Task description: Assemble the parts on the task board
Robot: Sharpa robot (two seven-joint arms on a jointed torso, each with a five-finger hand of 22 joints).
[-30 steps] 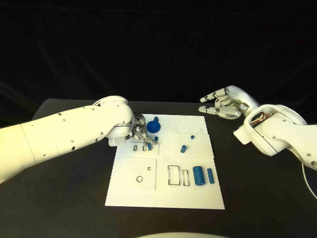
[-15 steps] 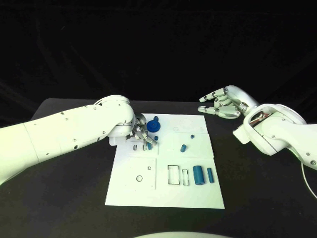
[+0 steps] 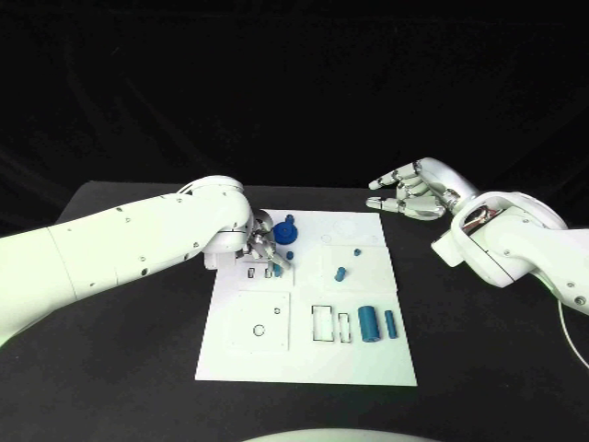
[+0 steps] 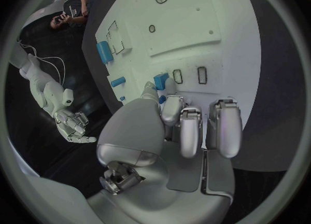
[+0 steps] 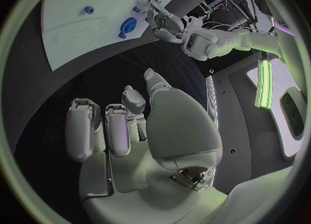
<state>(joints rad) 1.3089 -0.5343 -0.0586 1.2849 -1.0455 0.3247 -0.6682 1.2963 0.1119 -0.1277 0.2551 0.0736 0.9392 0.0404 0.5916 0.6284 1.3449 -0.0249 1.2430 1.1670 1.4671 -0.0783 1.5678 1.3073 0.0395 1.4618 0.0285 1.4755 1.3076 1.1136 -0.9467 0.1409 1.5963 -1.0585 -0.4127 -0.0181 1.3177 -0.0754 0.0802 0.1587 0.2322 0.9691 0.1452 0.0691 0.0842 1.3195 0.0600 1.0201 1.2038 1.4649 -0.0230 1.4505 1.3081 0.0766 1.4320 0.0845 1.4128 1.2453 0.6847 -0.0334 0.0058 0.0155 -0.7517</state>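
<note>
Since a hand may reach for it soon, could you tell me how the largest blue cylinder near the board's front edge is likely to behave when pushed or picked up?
The large cylinder lies on its side on the flat board, so a sideways push would probably roll it, perhaps into the slimmer part beside it. It looks rigid and probably light. Its smooth round surface may slip in a loose pinch.

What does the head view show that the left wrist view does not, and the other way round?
Head view alone: the whole task board with its near edge, the round blue part near its far edge, and both white arms.

Left wrist view alone: the left hand seen from behind, its fingertips at a small blue part next to two small rectangular slots, and a bare corner of the board beyond two round holes.

Both: the board, the large blue part, and the right hand, open and away from the board.
</note>
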